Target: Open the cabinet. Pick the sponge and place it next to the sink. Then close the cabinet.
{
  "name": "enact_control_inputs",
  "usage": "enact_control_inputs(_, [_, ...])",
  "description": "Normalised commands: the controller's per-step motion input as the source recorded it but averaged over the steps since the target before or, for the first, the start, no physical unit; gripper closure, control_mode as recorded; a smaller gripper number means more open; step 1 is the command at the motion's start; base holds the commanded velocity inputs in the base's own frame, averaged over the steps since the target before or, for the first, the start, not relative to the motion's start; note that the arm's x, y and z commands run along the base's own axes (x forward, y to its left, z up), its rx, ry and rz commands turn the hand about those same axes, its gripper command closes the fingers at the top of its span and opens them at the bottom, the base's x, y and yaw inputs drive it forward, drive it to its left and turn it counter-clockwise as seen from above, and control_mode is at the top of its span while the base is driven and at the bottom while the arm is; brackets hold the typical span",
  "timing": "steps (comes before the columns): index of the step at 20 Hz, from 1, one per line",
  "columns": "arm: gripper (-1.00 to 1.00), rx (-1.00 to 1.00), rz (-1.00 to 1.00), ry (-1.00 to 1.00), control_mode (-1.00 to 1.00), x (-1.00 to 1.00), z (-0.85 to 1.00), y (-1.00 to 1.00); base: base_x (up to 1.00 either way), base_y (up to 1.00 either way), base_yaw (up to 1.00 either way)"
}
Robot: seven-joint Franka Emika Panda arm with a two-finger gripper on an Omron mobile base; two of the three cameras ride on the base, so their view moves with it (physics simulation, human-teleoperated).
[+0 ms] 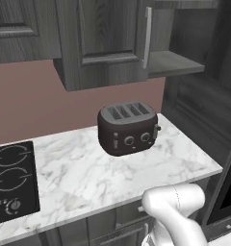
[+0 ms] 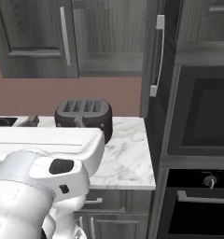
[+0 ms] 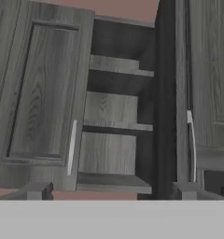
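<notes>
The cabinet (image 1: pixel 103 38) hangs on the wall above the counter. Its left door (image 3: pixel 44 93) is shut, with a silver bar handle (image 3: pixel 72 147). The right door (image 2: pixel 153 56) stands swung out, edge-on, with its handle (image 2: pixel 159 56) facing out. Bare wooden shelves (image 3: pixel 116 123) show in the open half. My gripper (image 3: pixel 112 191) is open and faces those shelves from a distance, its fingertips (image 3: pixel 37 190) wide apart with nothing between them. The sponge and the sink are out of view.
A dark four-slot toaster (image 1: pixel 128 127) stands on the marble counter (image 1: pixel 88 178) under the cabinet. A black cooktop (image 1: pixel 11 178) lies at the counter's left end. A tall oven unit (image 2: pixel 202 112) rises right of the counter. Drawers (image 2: pixel 97 203) sit below.
</notes>
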Motion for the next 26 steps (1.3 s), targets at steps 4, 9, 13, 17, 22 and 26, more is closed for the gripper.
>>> enact_control_inputs(4, [-1.0, 0.0, 0.13, 0.0, -1.0, 0.21, 0.0, -0.4, 0.0, 0.0, 0.0])
enact_control_inputs(9, [-1.0, 0.03, 0.25, 0.01, -1.0, 0.3, 0.0, -0.45, 0.0, 0.0, 0.0])
enact_control_inputs(13, [-1.0, 0.01, 0.25, 0.0, -1.0, 0.22, -0.02, -0.41, 0.0, 0.0, 0.0])
enact_control_inputs(17, [-1.0, 0.0, 0.06, 0.0, -1.0, 0.33, -0.29, -0.06, 0.0, 0.0, 0.0])
enact_control_inputs(22, [-1.0, 0.0, 0.0, 0.01, -1.0, 0.62, -0.57, 0.0, 0.0, 0.0, 0.0])
enact_control_inputs(26, [-1.0, 0.0, 0.0, 0.0, -1.0, 0.57, -0.16, -0.04, 0.0, 0.0, 0.0])
